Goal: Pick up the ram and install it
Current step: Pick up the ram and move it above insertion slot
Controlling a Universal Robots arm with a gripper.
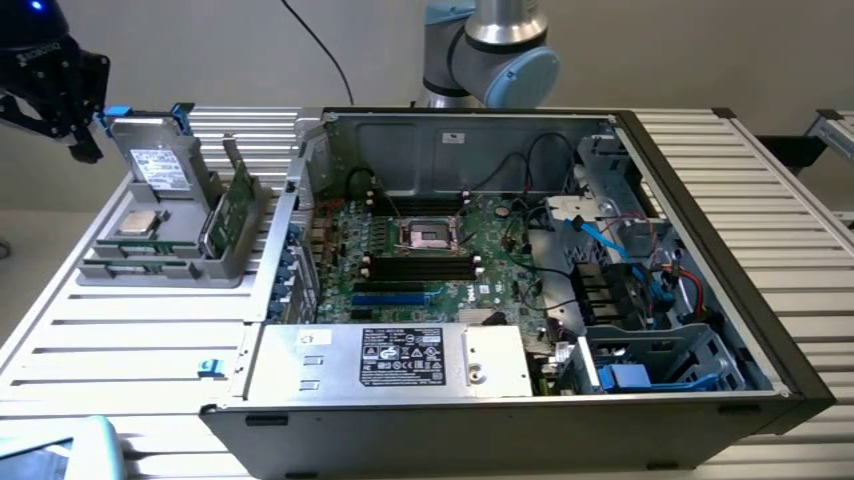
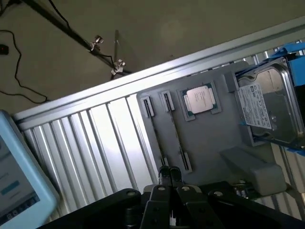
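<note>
Tool (image 2: 169, 173) clenched, hovering over grey tray (image 2: 209, 138), tray beside open computer case (image 1: 534, 432)

On the slatted tabletop (image 1: 134, 330): open computer case (image 1: 400, 432) and, at the exterior view's left, grey parts tray (image 1: 160, 272). Small blue clip (image 1: 207, 369) beside the case.

Cropped at the edges, too small in the print.
Cuts the arm (image 1: 487, 50) off at top centre of the exterior view and a pale device (image 1: 80, 445) at lower left; crops the gripper (image 2: 169, 174) behind its fingertips and the hard drive (image 2: 271, 107) in the wrist view; leaves the power supply (image 1: 394, 358) label unreadable.
</note>
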